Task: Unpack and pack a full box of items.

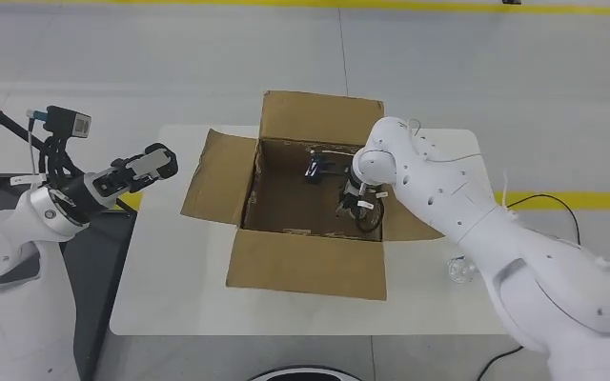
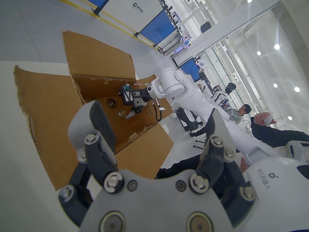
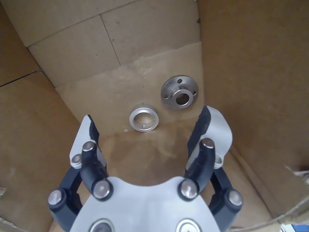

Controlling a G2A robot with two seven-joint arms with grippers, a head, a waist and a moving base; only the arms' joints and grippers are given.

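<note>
Seemingly unpacking: the right hand (image 3: pixel 148 115), wide and empty, hangs inside the box (image 3: pixel 241 49) over a metal ring (image 3: pixel 144 128) and flange (image 3: pixel 169 94) on its floor. Next, lower around the ring and close squarely.

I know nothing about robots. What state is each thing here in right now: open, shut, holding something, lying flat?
Brown cardboard box: open, flaps spread outward.
Plain silver metal ring: lying flat on the box floor.
Silver metal flange with bolt holes: lying flat beside the ring, not touching it.
Right end effector: open, empty, inside the box near the ring.
Left end effector: open, empty, outside the box.
</note>
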